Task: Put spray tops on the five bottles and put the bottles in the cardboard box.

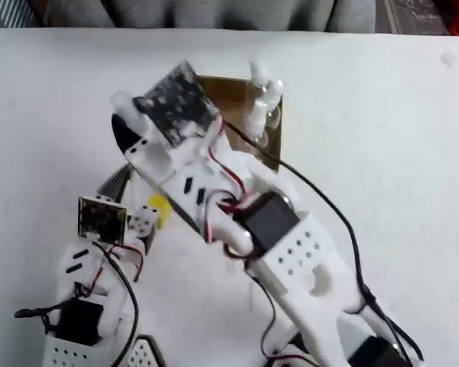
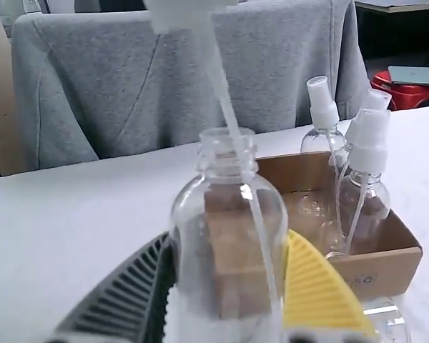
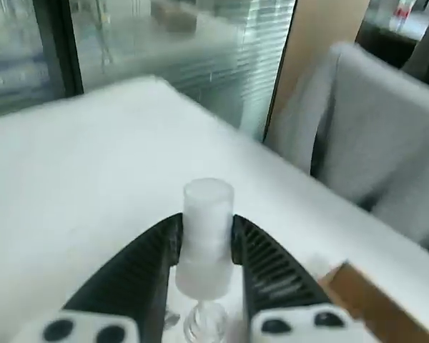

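The left fingers [image 2: 318, 293], one dark and one yellow, are closed on a clear bottle [image 2: 229, 214] that stands upright between them. The right fingers [image 3: 139, 271] are clamped on a white top [image 3: 206, 236] directly above the left fingers. Its tube [image 2: 236, 157] slants down through the bottle's neck, and the cap hangs clear of the rim.

To seat it well, I judge the right fingers should bring the top straight over the neck so the tube stands plumb. They should then lower it until the collar meets the neck and twist, while the left fingers stop the bottle from turning. A tilted start risks cross-threading or bending the tube.

Beyond the left fingers, on the yellow finger's side, the box [image 2: 386, 250] stands on the worktop [image 2: 71, 214] and holds capped bottles [image 2: 361, 186].

The bottle carries no label. A small mark on the box front is too small to read.
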You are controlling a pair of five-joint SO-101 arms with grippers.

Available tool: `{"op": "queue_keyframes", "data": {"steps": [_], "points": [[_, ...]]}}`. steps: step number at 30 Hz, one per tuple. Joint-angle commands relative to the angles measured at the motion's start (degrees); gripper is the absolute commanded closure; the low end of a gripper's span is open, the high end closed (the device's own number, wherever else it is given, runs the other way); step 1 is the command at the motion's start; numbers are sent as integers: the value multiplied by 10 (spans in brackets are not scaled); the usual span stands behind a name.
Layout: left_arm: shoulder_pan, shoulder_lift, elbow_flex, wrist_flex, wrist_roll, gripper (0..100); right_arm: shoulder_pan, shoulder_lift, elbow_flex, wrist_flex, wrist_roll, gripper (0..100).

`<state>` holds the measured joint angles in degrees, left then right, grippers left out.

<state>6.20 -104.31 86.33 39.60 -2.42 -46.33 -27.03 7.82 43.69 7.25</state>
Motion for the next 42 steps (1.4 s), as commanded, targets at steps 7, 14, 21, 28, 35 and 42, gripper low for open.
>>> {"op": "queue_keyframes", "data": {"steps": [7,14,21,28,35,42], "points": [[-6,-6,1,-16,1,979,-2,28,-91,85,-1,982],[-6,-6,2,-16,1,979,-2,29,-98,103,0,982],[-6,-6,2,-15,1,979,16,95,-200,197,-13,971],[-6,-6,2,-16,1,979,21,176,-324,313,-46,774],[-6,-6,3,-16,1,979,29,180,-393,362,-47,801],[-6,-6,3,-15,1,979,99,175,-433,340,-47,974]]}}
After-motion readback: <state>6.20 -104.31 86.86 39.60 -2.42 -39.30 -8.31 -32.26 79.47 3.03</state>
